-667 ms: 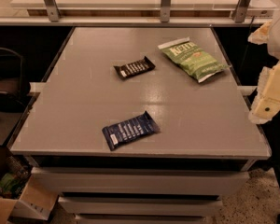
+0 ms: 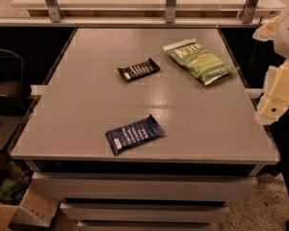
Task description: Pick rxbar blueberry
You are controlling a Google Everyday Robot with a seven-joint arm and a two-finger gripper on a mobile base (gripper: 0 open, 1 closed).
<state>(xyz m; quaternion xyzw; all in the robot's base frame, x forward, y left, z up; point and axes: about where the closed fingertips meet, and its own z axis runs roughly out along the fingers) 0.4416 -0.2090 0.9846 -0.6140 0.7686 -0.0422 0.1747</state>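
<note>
**Blueberry bar lies near the tabletop's front edge**

The rxbar blueberry point(image 2: 134, 134) lies flat and slanted on the near part of the grey tabletop point(image 2: 77, 105), a little left of centre. Farther back lies a small black bar wrapper point(image 2: 138, 70), and at far right a green chip bag point(image 2: 198, 60). The gripper point(image 2: 274, 97) hangs beside the tabletop's right edge, well apart from the bar. It is open.
</note>
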